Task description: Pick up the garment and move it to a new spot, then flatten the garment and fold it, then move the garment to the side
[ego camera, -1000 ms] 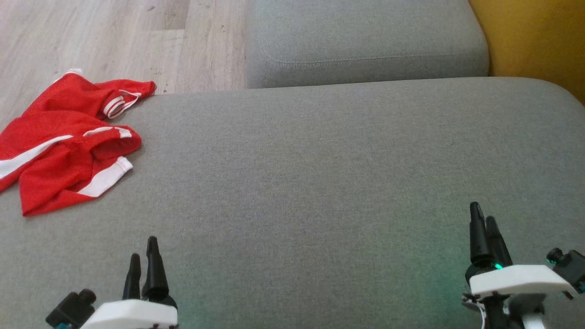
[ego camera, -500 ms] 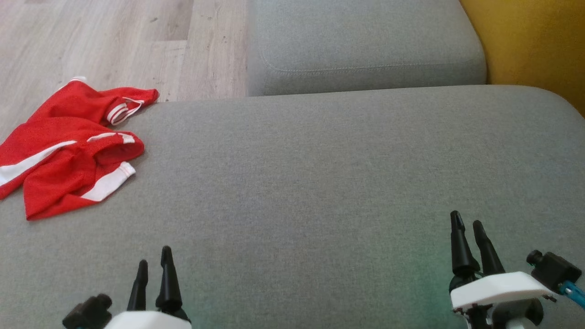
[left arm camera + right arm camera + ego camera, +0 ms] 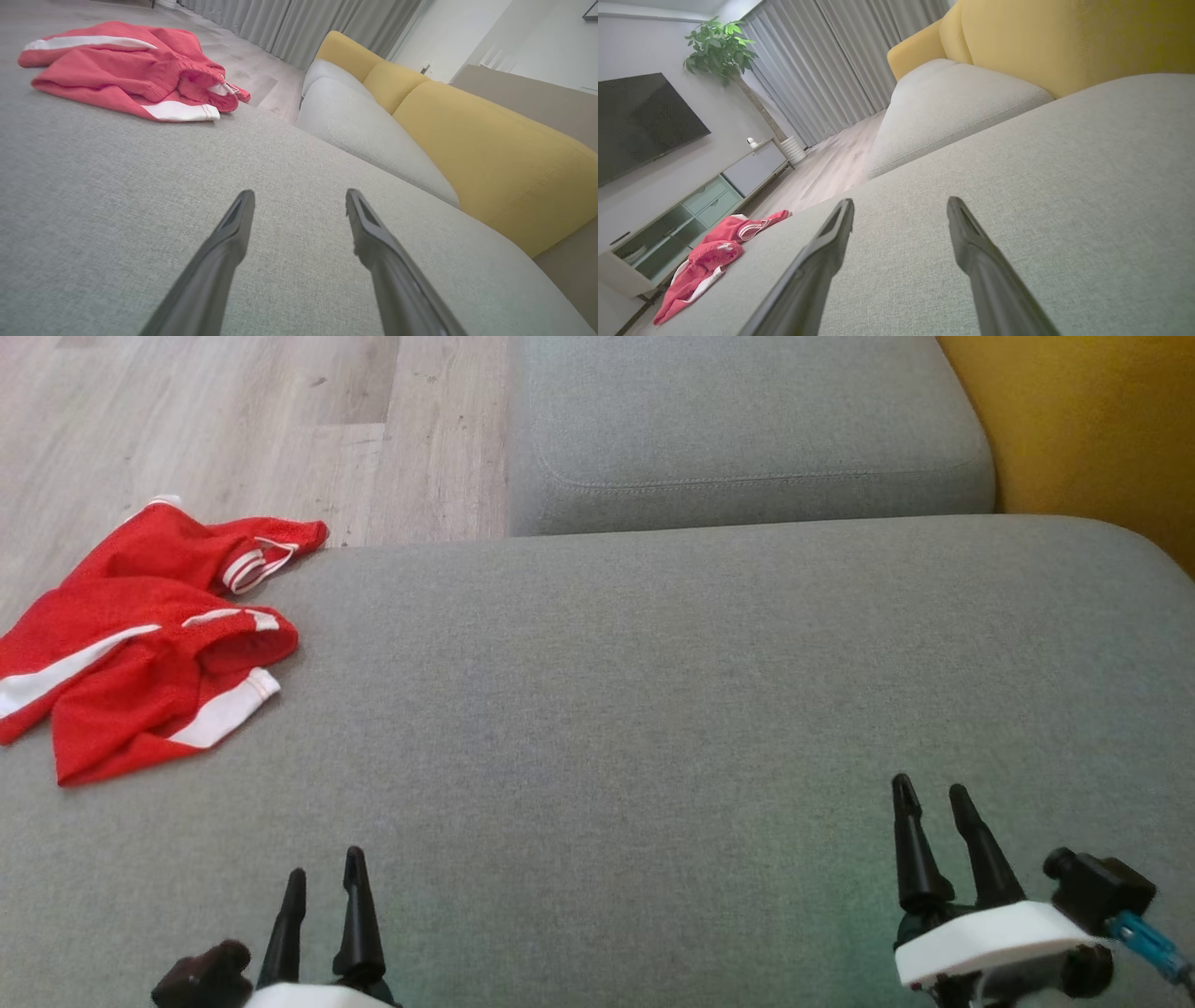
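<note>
Logged left gripper at near left, fingers spread, nothing held. Same for right gripper at near right: spread and empty, low over bare grey seat cushion. Both well apart from garment (red shorts with white stripes, by the look), lying crumpled at far left edge of seat cushion, nearer to left gripper than to right. Beyond: second grey cushion at far centre, yellow backrest at far right, wood floor at far left.

Progress, as judged: no step done yet. Garment untouched and bunched. Pick-up, move to new spot, flattening, folding and setting aside all left. Reach toward far left probably first, left gripper better placed for it.

View differences: head view gives both grippers together and whole gap to garment. Left wrist view adds bunched folds and white hem up close, plus curtains behind. Right wrist view adds television, plant and low cabinet past garment. Part of garment possibly hanging over seat edge there, not certain.
</note>
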You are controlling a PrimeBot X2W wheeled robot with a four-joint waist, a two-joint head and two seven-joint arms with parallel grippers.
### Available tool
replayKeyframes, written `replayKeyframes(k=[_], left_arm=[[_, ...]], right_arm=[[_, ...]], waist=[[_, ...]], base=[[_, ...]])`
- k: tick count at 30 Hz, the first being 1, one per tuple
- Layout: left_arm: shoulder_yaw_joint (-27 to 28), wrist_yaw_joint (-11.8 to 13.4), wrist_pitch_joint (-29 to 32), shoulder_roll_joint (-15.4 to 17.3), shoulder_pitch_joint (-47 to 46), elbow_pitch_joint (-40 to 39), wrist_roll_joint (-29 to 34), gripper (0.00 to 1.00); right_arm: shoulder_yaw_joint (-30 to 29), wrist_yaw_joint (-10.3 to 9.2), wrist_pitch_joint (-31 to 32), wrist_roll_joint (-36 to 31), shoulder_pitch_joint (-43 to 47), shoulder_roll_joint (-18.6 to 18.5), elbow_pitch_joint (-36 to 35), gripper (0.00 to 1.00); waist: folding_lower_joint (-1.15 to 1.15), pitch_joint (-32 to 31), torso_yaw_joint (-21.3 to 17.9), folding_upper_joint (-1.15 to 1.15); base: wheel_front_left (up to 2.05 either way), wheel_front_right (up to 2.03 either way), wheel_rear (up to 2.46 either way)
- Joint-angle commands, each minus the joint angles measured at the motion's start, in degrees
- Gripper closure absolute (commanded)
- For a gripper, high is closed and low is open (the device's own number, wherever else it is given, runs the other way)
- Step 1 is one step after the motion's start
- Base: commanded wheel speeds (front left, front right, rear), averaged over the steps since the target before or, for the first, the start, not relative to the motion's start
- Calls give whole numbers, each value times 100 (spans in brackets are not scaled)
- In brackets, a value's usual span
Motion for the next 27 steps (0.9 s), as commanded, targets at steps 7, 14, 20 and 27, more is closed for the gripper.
replayKeyframes(k=[7, 14, 20, 27], left_arm=[[104, 88, -181, 59, -84, -137, 494, 0], [109, 142, -298, 81, -79, -59, 862, 0], [105, 168, -399, 85, -63, -43, 1130, 0], [52, 212, -492, 97, -36, -49, 1498, 0]], right_arm=[[197, 34, -204, -612, -101, -47, -261, 0], [227, 36, -323, -1069, -82, -50, -232, 0], [247, 38, -424, -1443, -83, -53, -238, 0], [287, 41, -543, -1937, -83, -57, -189, 0]], waist=[[0, -11, 12, 0], [0, -31, 24, 0], [0, -44, 31, 0], [0, -49, 41, 0]], base=[[0, 0, 0], [0, 0, 0], [0, 0, 0], [0, 0, 0]])
